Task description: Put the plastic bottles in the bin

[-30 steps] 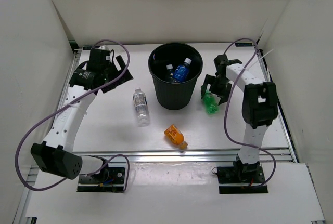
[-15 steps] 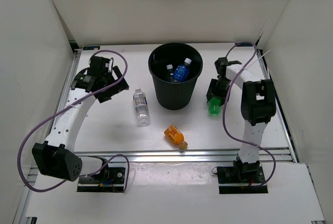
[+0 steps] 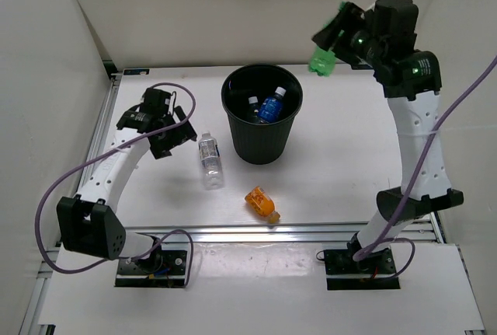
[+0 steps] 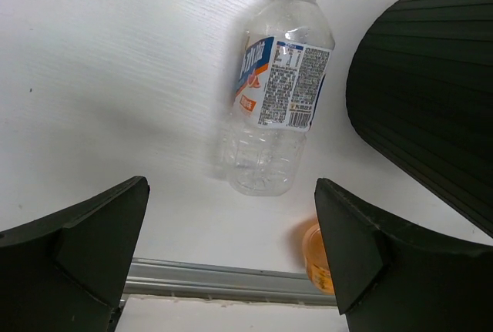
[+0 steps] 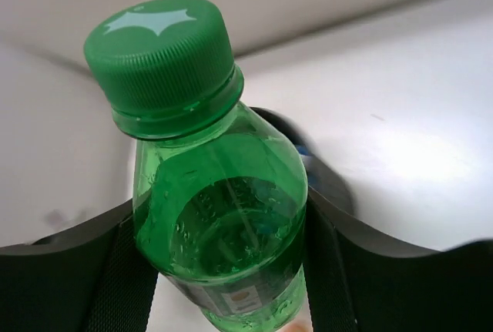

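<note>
Right arm (image 3: 411,109) jaws are clamped on the green bottle (image 3: 321,61), raised at the bin's (image 3: 260,142) 1 o'clock, short of its mouth; let go here, it would likely miss and hit the table (image 3: 342,179). Left arm (image 3: 116,168) jaws stand apart over the clear bottle (image 3: 210,158). A second ago the green bottle lay at the bin's 3 o'clock.

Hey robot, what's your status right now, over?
Right end effector shut on green plastic bottle, held high. Left end effector open over clear labelled plastic bottle. Round black plastic bin holds two bottles. Nothing blocking.
</note>
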Available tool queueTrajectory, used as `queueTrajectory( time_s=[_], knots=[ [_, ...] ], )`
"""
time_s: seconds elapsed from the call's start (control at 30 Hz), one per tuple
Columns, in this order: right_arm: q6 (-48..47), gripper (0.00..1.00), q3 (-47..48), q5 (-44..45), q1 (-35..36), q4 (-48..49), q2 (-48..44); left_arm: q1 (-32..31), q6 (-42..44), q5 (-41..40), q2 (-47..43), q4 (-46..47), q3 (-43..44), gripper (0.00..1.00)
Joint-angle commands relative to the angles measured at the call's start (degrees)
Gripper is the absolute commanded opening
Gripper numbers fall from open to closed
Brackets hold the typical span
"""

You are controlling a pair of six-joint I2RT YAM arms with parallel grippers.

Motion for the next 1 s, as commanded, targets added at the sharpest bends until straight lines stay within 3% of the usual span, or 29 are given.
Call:
queueTrajectory(
  time_s=[0.0, 0.17, 0.23, 0.3, 0.47, 0.73, 0.97],
  knots=[
    [-1.0, 0.34, 2.1, -7.0, 5.6, 4.7, 4.4, -0.2, -0.3, 1.4, 0.6, 1.9, -0.5, 1.00],
    [-0.7, 1.00, 2.9, -15.1, 9.1, 3.0, 10.2, -0.7, -0.3, 1.4, 1.1, 3.2, 0.0, 1.00],
    [-0.7, 1.00, 5.0, -18.8, 9.1, -0.8, 12.1, -0.7, -0.3, 2.2, 1.1, 5.0, 0.0, 1.00],
    [-1.3, 1.00, 5.5, -15.7, 9.1, -3.4, 11.4, -0.7, 0.4, 4.8, 2.2, 7.2, -1.4, 1.00],
    [-2.0, 1.00, -0.5, -11.7, 4.4, 1.7, 4.0, -4.1, 1.5, 9.0, 5.5, 9.8, -2.0, 1.00],
    [-3.3, 1.00, -4.4, -13.2, 0.2, 1.2, 0.1, -11.5, 4.0, 7.8, 16.9, 11.1, 4.8, 1.00],
    [-4.5, 1.00, -6.8, -16.0, -3.4, 0.6, -3.5, -13.8, 4.5, 2.9, 22.8, 10.0, 4.2, 1.00]
  ],
)
